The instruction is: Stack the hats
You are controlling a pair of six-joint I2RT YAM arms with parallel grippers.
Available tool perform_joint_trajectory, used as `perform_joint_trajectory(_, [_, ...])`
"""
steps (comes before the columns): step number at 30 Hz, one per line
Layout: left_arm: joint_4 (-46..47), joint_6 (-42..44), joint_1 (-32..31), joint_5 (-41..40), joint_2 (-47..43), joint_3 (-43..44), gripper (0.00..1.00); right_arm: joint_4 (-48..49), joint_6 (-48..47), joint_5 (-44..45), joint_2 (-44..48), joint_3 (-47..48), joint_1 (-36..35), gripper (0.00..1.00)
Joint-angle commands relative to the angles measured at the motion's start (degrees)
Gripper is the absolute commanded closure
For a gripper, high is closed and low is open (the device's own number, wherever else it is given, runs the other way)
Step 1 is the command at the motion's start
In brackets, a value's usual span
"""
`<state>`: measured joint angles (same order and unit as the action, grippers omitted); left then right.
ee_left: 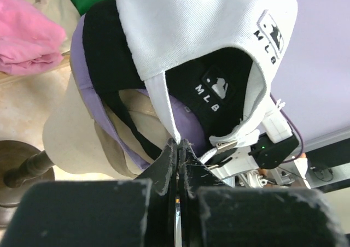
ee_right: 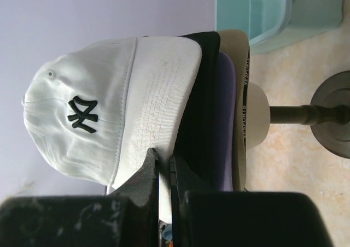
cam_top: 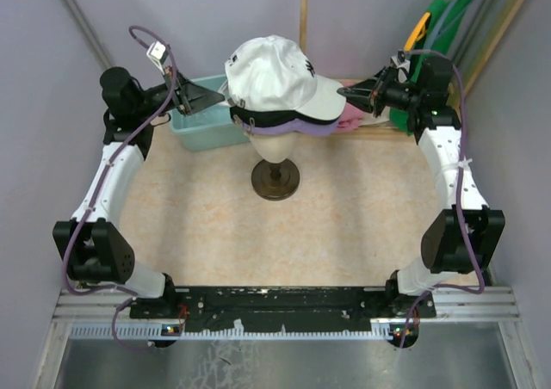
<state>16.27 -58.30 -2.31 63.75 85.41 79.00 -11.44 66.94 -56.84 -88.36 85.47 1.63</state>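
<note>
White cap [cam_top: 271, 75] sat topmost over the other caps [ee_right: 205, 94] on the head form [cam_top: 275, 148] at upper centre, left gripper [ee_left: 179, 144] pinched on its rear strap and right gripper [ee_right: 163, 157] nipping its brim, apparently to square it.

a cream mannequin head [cam_top: 274, 148] on a dark turned stem with a round base [cam_top: 275, 180] stands between the left end effector [cam_top: 220, 105] and the right end effector [cam_top: 343, 89], lower than both. a pale teal bin [cam_top: 200, 124] sits on the speckled beige desk [cam_top: 362, 225] directly below the left end effector, just beside the stand. a pink cloth [cam_top: 351, 119] lies just under the right end effector, with green fabric [cam_top: 400, 118] to the right of it. beyond the right end effector, yellow and green hoops [cam_top: 448, 6] lean in the corner of the lilac walls [cam_top: 215, 10].
</note>
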Motion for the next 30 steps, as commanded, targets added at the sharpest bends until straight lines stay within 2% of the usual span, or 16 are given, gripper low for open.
perform_joint_trajectory(1, [5.39, -8.08, 1.86, 3.99, -1.52, 0.86, 1.00, -10.62, -9.96, 7.36, -2.48, 1.81, 1.80, 1.00])
perform_joint_trajectory(5, [11.62, -15.01, 2.22, 3.92, -4.01, -2.00, 1.00, -11.20, -10.28, 7.76, -2.61, 1.91, 1.80, 1.00])
perform_joint_trajectory(7, [11.00, -15.87, 2.40, 4.39, -5.17, -2.14, 1.00, -11.18, -10.26, 8.07, -2.73, 2.02, 1.80, 1.00])
perform_joint_trajectory(8, [9.32, -14.32, 2.45, 4.45, -5.83, -2.41, 1.00, -11.07, -10.05, 8.10, -2.78, 2.03, 1.82, 1.00])
perform_joint_trajectory(11, [-5.64, -2.23, 2.46, 3.28, -7.82, -5.21, 1.00, -10.73, -9.56, 8.63, -2.91, 2.29, 1.80, 1.00])
perform_joint_trajectory(14, [-8.59, 3.53, 2.45, 1.41, -7.41, -11.99, 1.00, -9.69, -8.00, 9.60, -2.77, 2.47, 1.80, 1.00])
perform_joint_trajectory(19, [-13.38, 14.29, 2.12, -0.30, 1.08, -12.93, 1.00, -10.45, -8.27, 10.00, -3.51, 4.25, 1.80, 1.00])
perform_joint_trajectory(23, [-20.39, 22.33, 1.24, -1.82, 10.71, -6.47, 1.00, -12.32, -10.01, 11.41, -3.95, 4.33, 1.85, 1.00])
perform_joint_trajectory(27, [-23.11, 25.64, 0.01, -1.45, 22.36, -0.84, 1.00, -14.93, -13.06, 13.27, -4.04, 3.28, 1.85, 1.00])
perform_joint_trajectory(30, [-24.25, 27.25, -0.71, -1.03, 27.29, 2.51, 1.00, -16.78, -15.46, 14.38, -2.76, 1.15, 2.08, 1.00])
